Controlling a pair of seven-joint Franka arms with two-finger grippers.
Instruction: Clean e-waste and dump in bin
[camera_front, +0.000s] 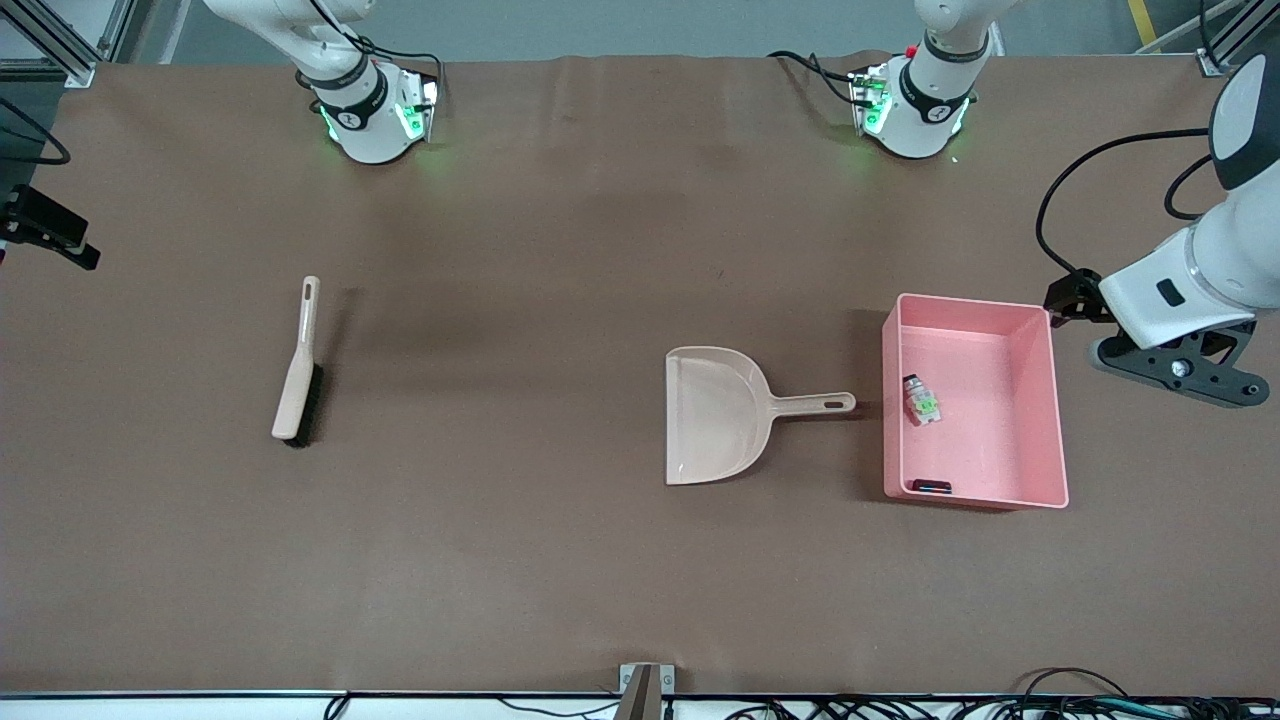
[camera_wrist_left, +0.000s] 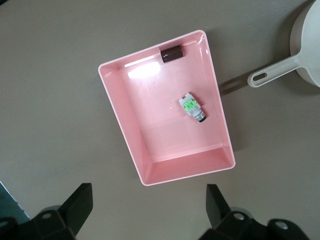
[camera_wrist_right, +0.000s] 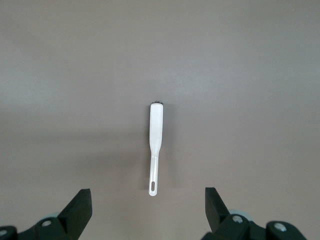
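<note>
Both parts sit in your bin; both grippers hang open and empty.

You have a brown mat over the table (camera_front: 560, 560), creased near the bases at the top of the front view, with grey floor showing above it. At center right, the pink bin (camera_front: 1040, 420) holds the green-patched part (camera_front: 922, 399) mid-floor and the dark block (camera_front: 931, 486) against its lower wall. The dustpan (camera_front: 715, 412) lies just beside the bin, handle toward it. The brush (camera_front: 298, 372) lies at center left. Your left gripper (camera_wrist_left: 150, 205) hovers above the bin's edge, jaws wide; your right gripper (camera_wrist_right: 148, 206) hangs above the brush, jaws wide.
</note>
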